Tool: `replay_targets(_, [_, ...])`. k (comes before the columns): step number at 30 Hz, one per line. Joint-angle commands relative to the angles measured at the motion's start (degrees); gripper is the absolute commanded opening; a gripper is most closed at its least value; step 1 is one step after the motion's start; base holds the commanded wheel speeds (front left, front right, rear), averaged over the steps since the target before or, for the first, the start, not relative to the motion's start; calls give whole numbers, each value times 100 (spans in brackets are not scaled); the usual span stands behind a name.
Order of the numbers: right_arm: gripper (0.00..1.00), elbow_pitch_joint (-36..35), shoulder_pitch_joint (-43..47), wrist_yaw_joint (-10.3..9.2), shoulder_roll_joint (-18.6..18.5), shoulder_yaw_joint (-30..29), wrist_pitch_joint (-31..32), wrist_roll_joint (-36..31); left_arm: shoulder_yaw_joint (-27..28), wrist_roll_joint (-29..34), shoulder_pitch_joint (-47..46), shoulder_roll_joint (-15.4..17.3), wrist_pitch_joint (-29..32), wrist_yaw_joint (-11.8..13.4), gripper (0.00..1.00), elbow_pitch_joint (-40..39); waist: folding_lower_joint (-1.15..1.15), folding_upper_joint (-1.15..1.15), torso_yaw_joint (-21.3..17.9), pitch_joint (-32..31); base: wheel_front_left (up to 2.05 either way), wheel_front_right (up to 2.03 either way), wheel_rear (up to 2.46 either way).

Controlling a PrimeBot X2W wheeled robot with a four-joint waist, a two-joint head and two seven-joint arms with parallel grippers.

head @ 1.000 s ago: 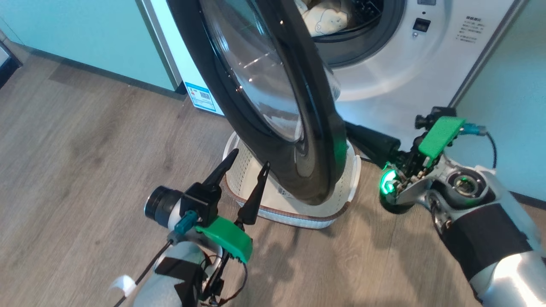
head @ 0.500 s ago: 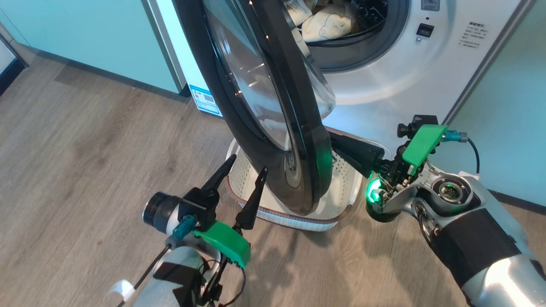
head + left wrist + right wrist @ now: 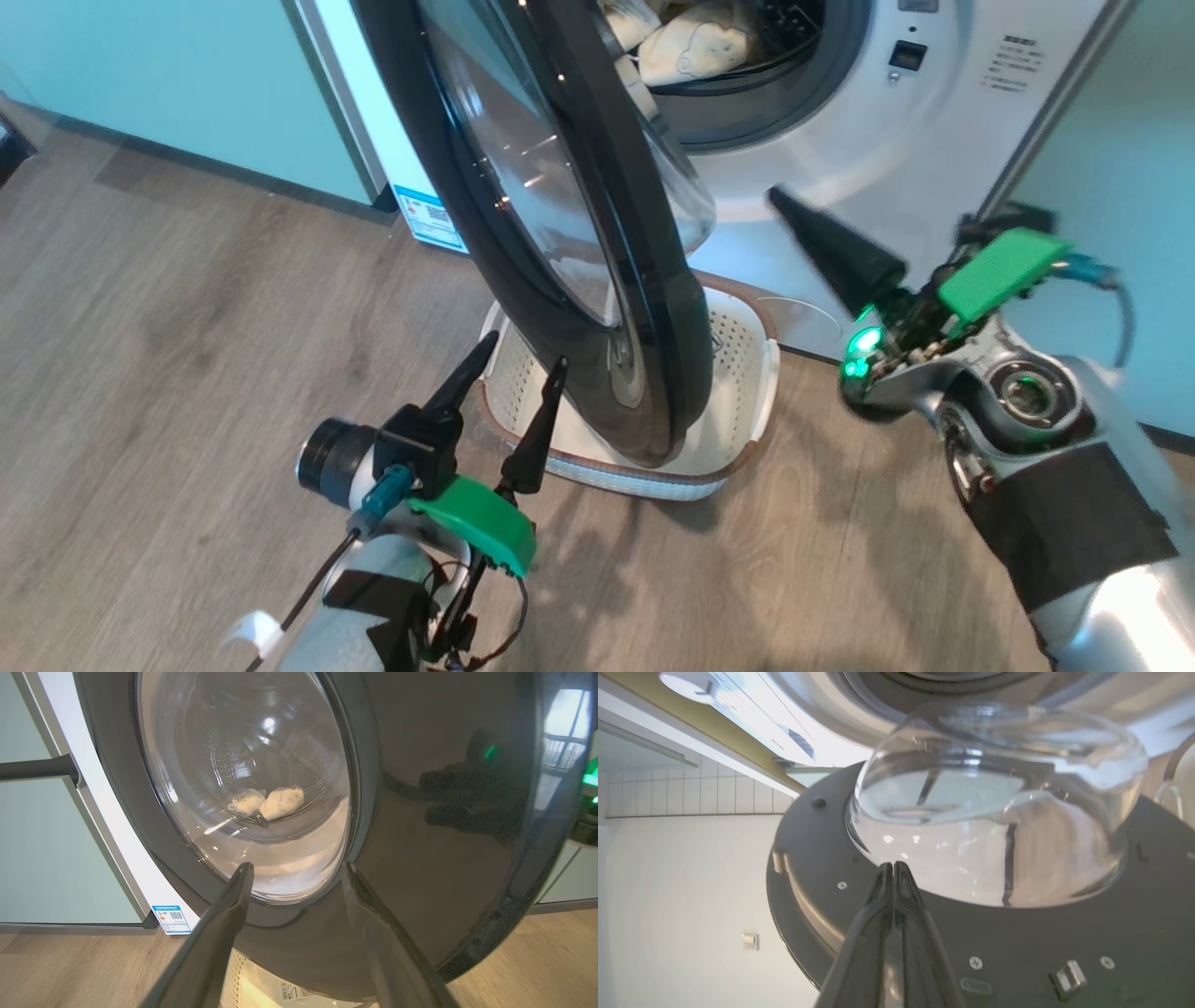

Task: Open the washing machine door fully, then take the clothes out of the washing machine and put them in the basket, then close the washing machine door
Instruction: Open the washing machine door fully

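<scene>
The washing machine door stands partly open, its black rim edge-on over the cream basket on the floor. Pale yellow clothes lie in the drum of the white washing machine. My left gripper is open just in front of the door's outer rim, nothing between its fingers; the clothes show through the glass. My right gripper is shut and empty, right of the door and apart from it. In the right wrist view it points at the glass bowl.
Pale green cabinet panels flank the machine on the left and right. A blue-and-white label sticker sits low on the machine's left edge. Wooden floor spreads out to the left and in front.
My shut right gripper has come away from the door's lower inner edge and risen to the right. The door has swung slightly further left. The left gripper has kept its place.
</scene>
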Motion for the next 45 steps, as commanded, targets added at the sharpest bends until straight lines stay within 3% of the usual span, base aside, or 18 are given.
replay_targets(1, [0,-399,14,1,67,-142,-309,-287,229,2,-130,61,-35,29,100,-192,0,0,-51,6,0,0,0])
replay_targets(7, [0,-1681,262,1,-15,-814,-1840,-1656,350,39,-157,61,-35,29,100,-218,0,0,-202,31,0,0,0])
replay_targets(8, [5,-1886,306,1,-33,-878,-2123,-1882,370,44,-163,61,-35,26,100,-222,0,0,-225,33,0,0,0])
replay_targets(9, [22,-2042,356,1,-94,-880,-2359,-2133,390,48,-168,61,-35,25,100,-227,0,0,-249,34,0,0,0])
replay_targets(11, [37,-2186,466,1,-270,-822,-2867,-2660,425,58,-175,61,-35,24,100,-237,0,0,-295,30,0,0,0])
replay_targets(12, [78,-2144,544,1,-341,-704,-2968,-2794,443,62,-175,62,-35,24,100,-239,0,0,-321,23,0,0,0])
replay_targets(13, [94,-2092,592,1,-430,-640,-3127,-2969,462,67,-174,62,-35,21,100,-242,0,0,-346,23,0,0,0])
replay_targets(14, [98,-1970,638,1,-547,-549,-3238,-3202,477,72,-172,62,-35,16,100,-243,0,0,-367,18,0,0,0])
replay_targets(19, [100,-1465,772,1,-798,-434,-3517,-3971,517,95,-165,62,-35,0,100,-250,0,0,-437,19,0,0,0])
replay_targets(24, [100,-1178,1007,1,-715,-1328,-3564,-5364,556,114,-142,62,-35,-6,100,-273,0,0,-526,52,0,0,0])
replay_targets(29, [100,-1547,1510,1,-464,-2221,-3566,-7178,614,129,-112,63,-35,-10,100,-280,0,0,-625,71,0,0,0])
replay_targets(35, [100,-2159,2325,1,-256,-2744,-3567,-8632,705,141,-67,66,-35,-10,100,-266,0,0,-726,29,0,0,0])
replay_targets(45, [100,-2436,3740,1,20,-2920,-3568,-9588,876,127,114,69,-35,-13,100,-258,0,0,-811,-145,0,0,0])
